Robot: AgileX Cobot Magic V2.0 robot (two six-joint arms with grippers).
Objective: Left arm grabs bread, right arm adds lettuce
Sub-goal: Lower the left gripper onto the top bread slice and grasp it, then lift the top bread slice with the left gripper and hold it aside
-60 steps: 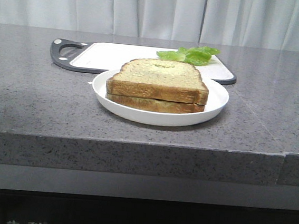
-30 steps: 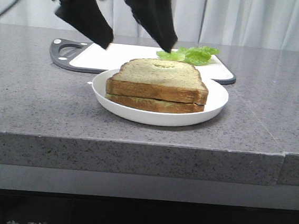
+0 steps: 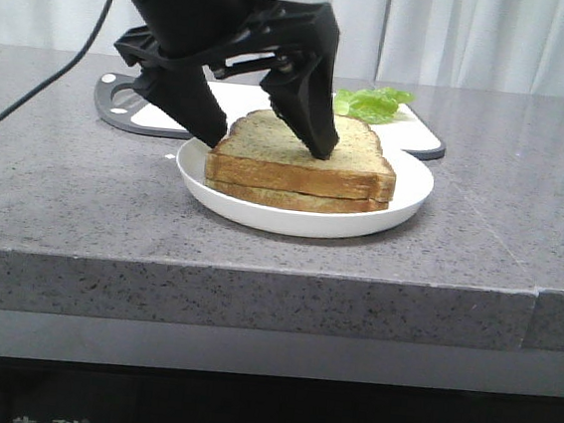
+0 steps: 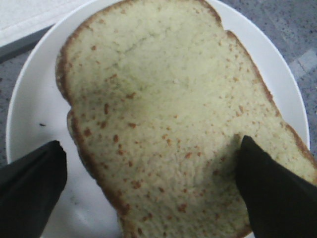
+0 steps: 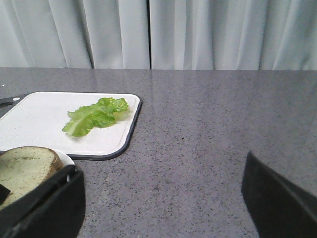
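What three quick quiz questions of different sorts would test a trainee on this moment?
1. True or false: the left pincer is shut on the top bread slice.
2. Where does the lettuce lie? A) white plate B) white cutting board C) bare counter
3. Fill in: the stack on the white plate holds ___ slices.

Key: 1 false, it is open, one finger on the slice's face, the other beside it. 2 B. 3 two.

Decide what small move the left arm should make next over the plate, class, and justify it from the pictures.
Probably close the left end effector on the top bread. It is open and low, one finger resting on the slice's face, the other outside its crust over the plate. The lettuce waits on the cutting board.
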